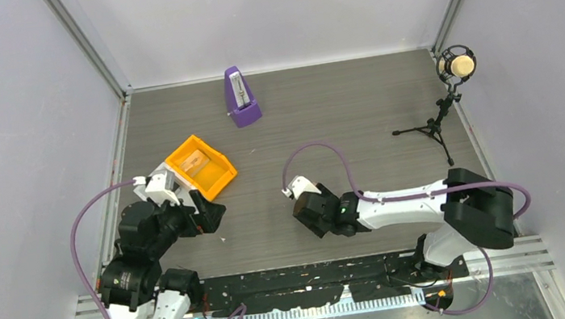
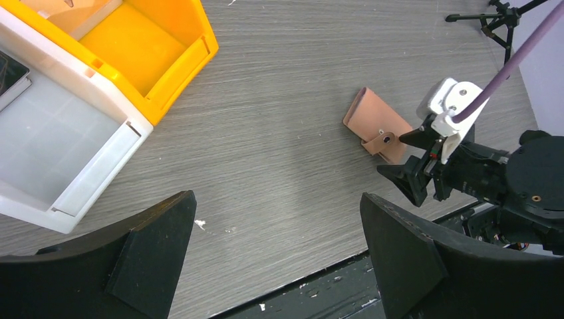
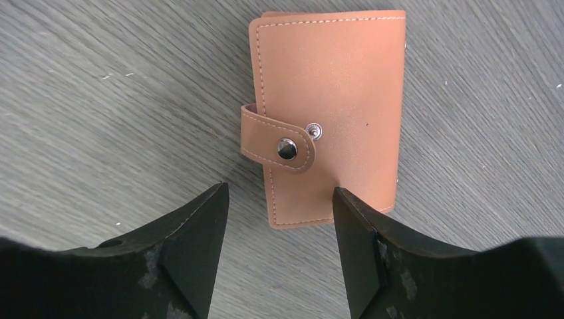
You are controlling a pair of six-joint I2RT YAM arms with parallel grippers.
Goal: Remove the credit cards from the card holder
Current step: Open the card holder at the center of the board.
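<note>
**Top view.** The left tool (image 1: 206, 215) is noted at the near corner of an orange tray (image 1: 219, 167), on the left of the desk (image 1: 355, 118). The right tool (image 1: 301, 208) is reached out low over the middle of the desk. What lies beneath it cannot be made out from here. No cards are seen lying loose.

**Left wrist view.** The left tool's fingers are spread wide, with only bare desk between them. The card holder (image 2: 377, 121) is seen flat on the desk, folded shut, well apart from the tray. The right tool is parked at its tab end, with the jaws apart.

**Right wrist view.** The holder lies closed just ahead of the fingers (image 3: 193, 246), with its strap (image 3: 276, 145) across the left edge. A bare stud (image 3: 313, 129) is visible beside the strap's snap, so the strap is judged to be unfastened. The jaws stand moderately apart and nothing is gripped. The holder's near edge falls in the gap between them, and the right finger overlaps its near corner in the picture. Contact there cannot be confirmed. No card edge is visible.

**Step in hand (judgement).** The opening stage is under way and no card has been extracted yet.

**Next move (judgement).**
- The top flap is to be caught at its free edge and folded back.
- The lower flap would likely have to be pinned by the other tool, since the light holder is expected to slide or lift whole.
- Only then can the cards be reached.
</note>
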